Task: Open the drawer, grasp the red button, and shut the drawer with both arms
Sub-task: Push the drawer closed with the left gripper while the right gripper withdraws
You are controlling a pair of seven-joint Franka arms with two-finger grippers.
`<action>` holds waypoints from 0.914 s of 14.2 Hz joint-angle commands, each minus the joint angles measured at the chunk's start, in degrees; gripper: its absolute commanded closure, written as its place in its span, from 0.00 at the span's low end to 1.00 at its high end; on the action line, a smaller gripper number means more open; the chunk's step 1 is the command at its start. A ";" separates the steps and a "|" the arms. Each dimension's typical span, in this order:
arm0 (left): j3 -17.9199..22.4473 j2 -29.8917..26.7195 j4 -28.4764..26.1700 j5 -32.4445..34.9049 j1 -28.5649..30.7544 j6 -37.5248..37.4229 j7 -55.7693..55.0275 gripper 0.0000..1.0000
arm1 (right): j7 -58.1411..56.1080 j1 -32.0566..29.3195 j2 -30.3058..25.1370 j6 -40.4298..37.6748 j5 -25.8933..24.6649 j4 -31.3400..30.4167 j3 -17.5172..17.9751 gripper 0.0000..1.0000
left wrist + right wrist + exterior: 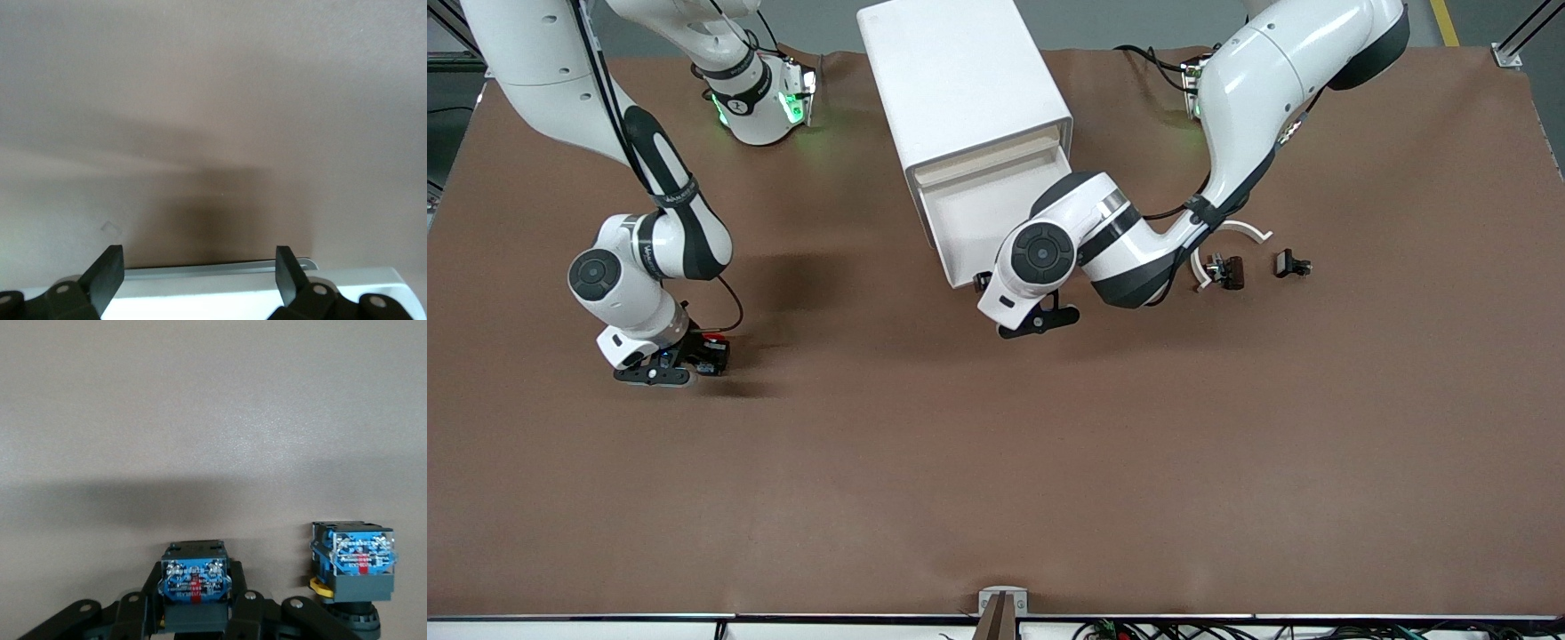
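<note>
The right arm bends low toward its end of the surface (996, 462), its pincer (694, 360) clamped on the button (195, 587). The left pincer (200, 270), jaws spread and empty, hangs at the front edge of the open drawer (983, 209).

No brand, word or number can be made out with certainty anywhere. The blue label plates (193, 580) on the two button blocks in the right wrist view carry fine white print and a red stripe — too small to read. A black band (740, 96) on the right arm's joint near its base bears white lettering and a small round mark, illegible as well; another black band (679, 190) lower on the same arm shows white script — again unreadable. The cabinet (960, 80) shows no lettering.
</note>
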 commanded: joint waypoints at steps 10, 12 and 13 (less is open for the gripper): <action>-3.04 -1.48 -4.67 -5.63 0.90 0.97 -6.49 0.00 | -0.32 -1.33 -1.35 -2.72 0.11 1.50 1.00 0.00; -3.12 -1.39 -5.72 -7.12 0.82 0.97 -7.55 0.00 | -0.32 -1.24 -3.37 -7.71 0.11 2.90 1.00 0.00; -3.13 -1.48 -6.16 -8.44 0.82 0.97 -7.64 0.00 | -0.32 -1.15 -4.94 -11.39 0.11 4.04 1.00 0.00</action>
